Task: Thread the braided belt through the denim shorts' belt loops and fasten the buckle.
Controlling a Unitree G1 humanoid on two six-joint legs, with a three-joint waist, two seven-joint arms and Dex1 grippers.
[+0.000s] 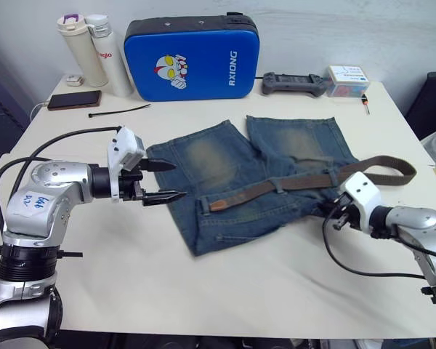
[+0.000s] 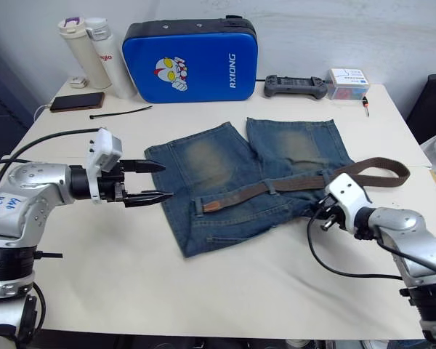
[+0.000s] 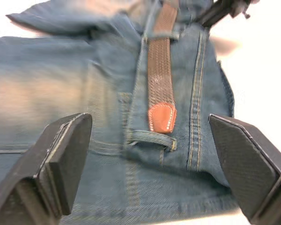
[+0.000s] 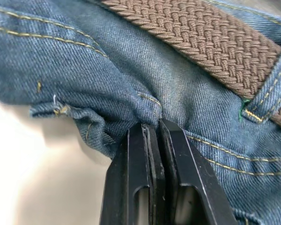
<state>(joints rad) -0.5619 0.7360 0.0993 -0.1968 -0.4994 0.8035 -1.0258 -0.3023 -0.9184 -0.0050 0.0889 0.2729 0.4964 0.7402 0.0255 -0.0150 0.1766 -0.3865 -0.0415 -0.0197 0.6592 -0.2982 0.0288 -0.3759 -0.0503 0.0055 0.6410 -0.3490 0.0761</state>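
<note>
1. Leftmost, the left gripper reaches level toward the faded blue denim shorts, its two black fingers spread wide and holding nothing, their tips at the shorts' left edge.
2. Bare white table lies open on the near side of the shorts.
3. Along the shorts' waistband runs the long dark-brown braided belt; its lighter tan tip lies just short of a narrow denim belt loop at the waistband's left end.
4. Right of the shorts, the belt curls in a loop on the table; I cannot make out the buckle.
5. At the shorts' near right corner, the right gripper points at the waistband, its fingers pressed together on a pinch of denim below the belt, which passes under another loop.
</note>
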